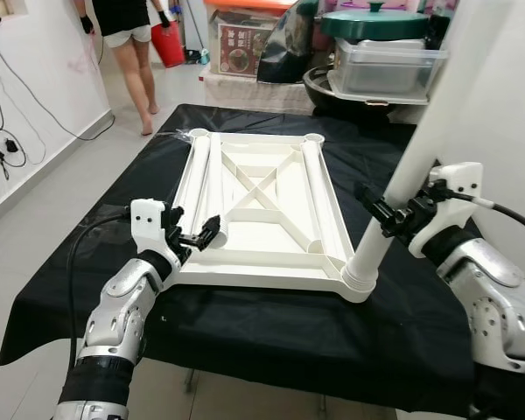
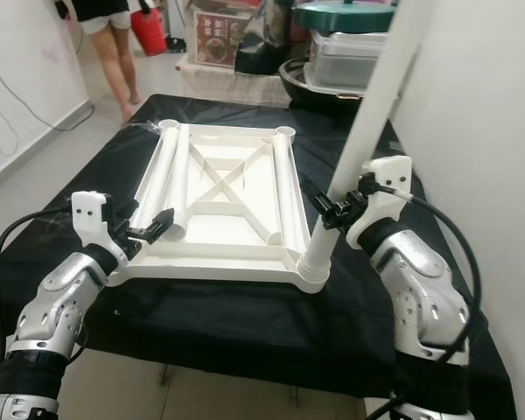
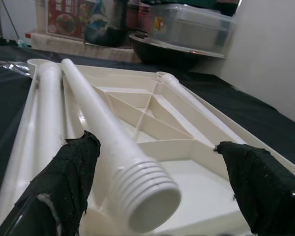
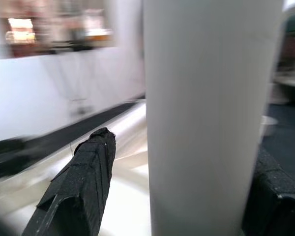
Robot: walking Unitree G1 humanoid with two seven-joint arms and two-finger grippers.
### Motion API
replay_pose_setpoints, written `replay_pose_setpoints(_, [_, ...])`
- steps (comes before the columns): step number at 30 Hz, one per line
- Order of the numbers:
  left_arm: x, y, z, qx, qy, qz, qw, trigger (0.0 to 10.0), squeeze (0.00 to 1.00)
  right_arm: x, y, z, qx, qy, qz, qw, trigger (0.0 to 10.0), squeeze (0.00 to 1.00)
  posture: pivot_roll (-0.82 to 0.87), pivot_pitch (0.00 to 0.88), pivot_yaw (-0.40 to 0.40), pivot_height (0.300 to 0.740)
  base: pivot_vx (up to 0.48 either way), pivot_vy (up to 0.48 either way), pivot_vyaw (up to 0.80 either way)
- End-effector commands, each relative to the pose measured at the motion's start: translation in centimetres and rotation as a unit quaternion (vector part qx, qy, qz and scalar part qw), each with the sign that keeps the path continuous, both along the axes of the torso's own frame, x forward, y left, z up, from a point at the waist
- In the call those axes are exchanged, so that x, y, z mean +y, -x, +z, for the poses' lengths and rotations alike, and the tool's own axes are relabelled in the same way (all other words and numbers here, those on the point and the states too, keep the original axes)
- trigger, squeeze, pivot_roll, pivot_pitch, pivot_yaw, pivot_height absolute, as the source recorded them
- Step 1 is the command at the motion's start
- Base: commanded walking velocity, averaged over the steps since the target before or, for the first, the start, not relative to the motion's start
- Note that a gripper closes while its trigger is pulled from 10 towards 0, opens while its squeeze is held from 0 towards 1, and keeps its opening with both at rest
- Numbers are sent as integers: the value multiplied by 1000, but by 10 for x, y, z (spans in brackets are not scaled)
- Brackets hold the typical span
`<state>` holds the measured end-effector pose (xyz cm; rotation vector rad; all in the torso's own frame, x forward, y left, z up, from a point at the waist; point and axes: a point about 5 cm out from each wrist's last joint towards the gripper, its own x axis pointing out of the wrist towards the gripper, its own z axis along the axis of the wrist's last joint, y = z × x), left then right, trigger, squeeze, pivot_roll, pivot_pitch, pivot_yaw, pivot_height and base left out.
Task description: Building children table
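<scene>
Upturned on a black cloth (image 1: 271,337) over a work surface: a white plastic children's tabletop (image 1: 261,223), ribbed underside showing, corner sockets exposed for fitting legs. Clasped around one upright white leg (image 1: 401,188) between black fingers, the right gripper (image 1: 381,210), steadying it in the near right corner socket (image 1: 359,282), seemingly to seat or screw it home. At the near left edge, the left gripper (image 1: 203,234), fingers spread on either side of the threaded end (image 3: 146,196) of a loose leg (image 3: 96,120) lying in the tabletop, not yet clamped, apparently readying the next pick-up. Further legs (image 1: 195,171) resting along both sides. In the background, a person (image 1: 131,48) standing and stacked containers (image 1: 383,61).
</scene>
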<state>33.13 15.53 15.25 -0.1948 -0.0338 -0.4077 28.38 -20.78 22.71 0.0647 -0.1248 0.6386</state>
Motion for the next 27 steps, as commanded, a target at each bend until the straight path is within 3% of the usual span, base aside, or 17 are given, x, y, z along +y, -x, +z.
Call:
replay_pose_setpoints(1, [-6, -1, 0, -2, -6, -7, 1000, 10000, 0, 26, 10, -11, 16, 13, 125, 992, 10000, 0, 66, 0, -64, 740, 0, 0, 0])
replay_pose_setpoints(7, [-5, 3, 0, -2, -11, -15, 1000, 10000, 0, 48, 18, -33, 36, 75, 217, 973, 9608, 0, 86, 0, -69, 740, 0, 0, 0])
replay_pose_setpoints(11, [-2, 2, 0, -1, -15, -12, 1000, 10000, 0, 50, 12, -36, 36, 77, 211, 974, 9294, 0, 89, 0, -73, 740, 0, 0, 0])
replay_pose_setpoints(12, [0, 1, 2, -3, -15, -10, 1000, 10000, 0, 51, 6, -35, 34, 74, 200, 976, 10000, 0, 87, 0, -77, 740, 0, 0, 0])
replay_pose_setpoints(13, [0, 1, 2, -3, -15, -10, 1000, 10000, 0, 51, 6, -35, 34, 74, 200, 976, 10000, 0, 87, 0, -77, 740, 0, 0, 0])
replay_pose_setpoints(15, [3, 0, 2, -5, -15, -7, 1000, 10000, 0, 50, -4, -33, 25, 73, 162, 984, 9569, 0, 75, 0, -74, 740, 0, 0, 0])
replay_pose_setpoints(16, [3, -1, 1, -4, -15, -5, 1000, 10000, 0, 47, -8, -33, 24, 67, 143, 987, 5608, 0, 72, 0, -72, 740, 0, 0, 0])
replay_pose_setpoints(18, [3, -1, 0, -3, -15, -4, 1000, 10000, 0, 44, -10, -32, 23, 63, 133, 989, 5608, 0, 73, 0, -72, 740, 0, 0, 0])
replay_pose_setpoints(19, [1, 0, 0, -3, -12, -5, 1000, 10000, 0, 41, -13, -31, 24, 53, 114, 992, 78, 0, 73, 0, -72, 740, 0, 0, 0])
replay_pose_setpoints(27, [3, 4, -3, 3, -17, -9, 1000, 10000, 0, 34, -15, -34, 35, 2, 25, 999, 0, 0, 70, 0, -68, 740, 0, 0, 0])
